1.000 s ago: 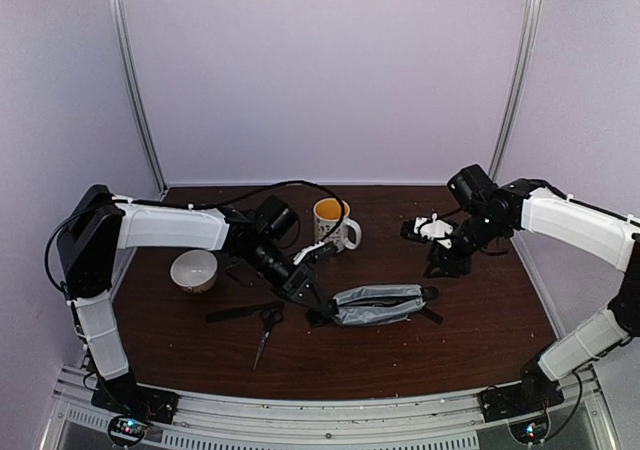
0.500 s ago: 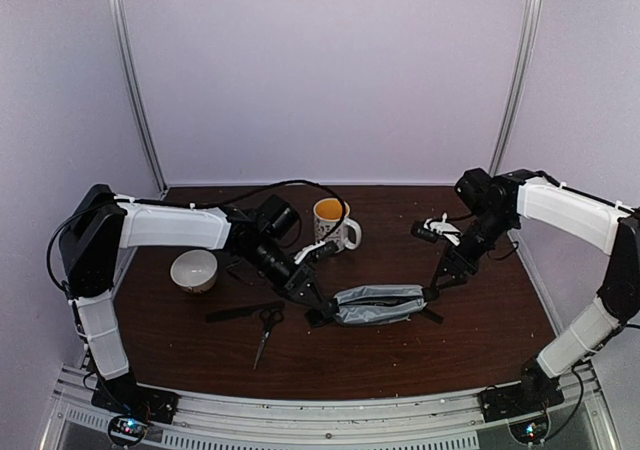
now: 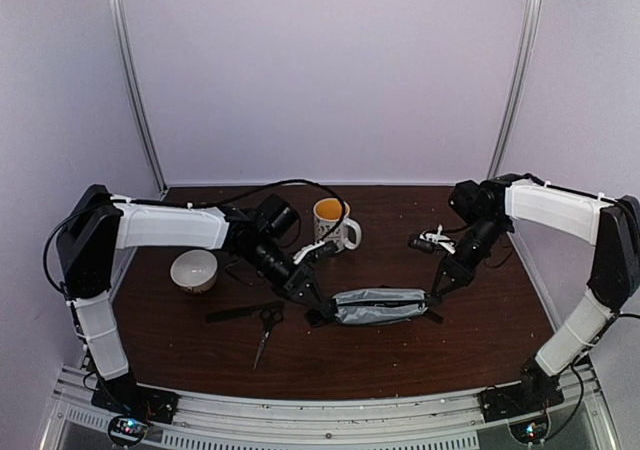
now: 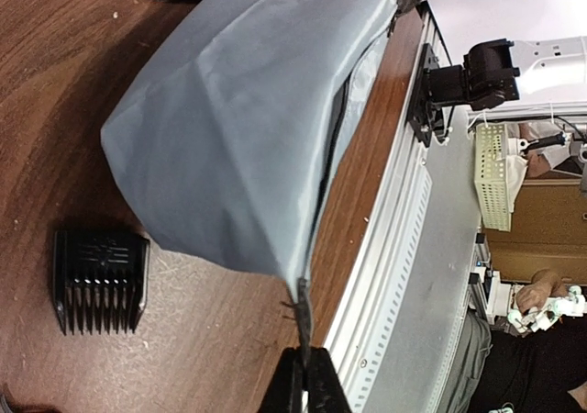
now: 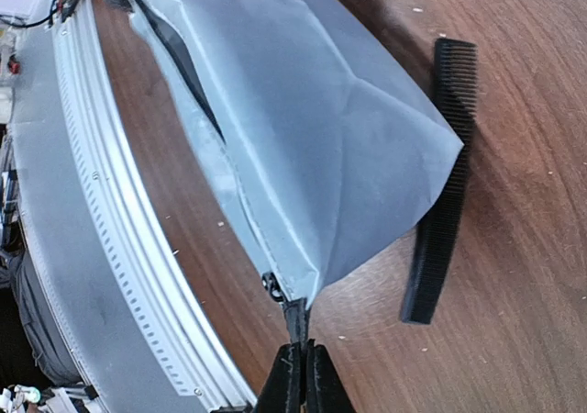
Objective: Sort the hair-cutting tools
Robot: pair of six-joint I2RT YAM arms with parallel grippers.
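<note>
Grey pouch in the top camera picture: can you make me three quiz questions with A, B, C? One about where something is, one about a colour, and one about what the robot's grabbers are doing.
1. Where are the black-handled scissors?
A) on the table beside the grey pouch
B) inside the mug
C) on top of the pouch

2. What colour is the bowl?
A) red
B) white
C) green

3. What are the left gripper and the right gripper doing?
A) both hang open in the air
B) one lifts the mug
C) each is shut on one end of the pouch

Answers: 1 A, they lie on bare wood next to it. 2 B, it is plain white. 3 C, each wrist view shows shut fingers pinching a pouch end.
</note>
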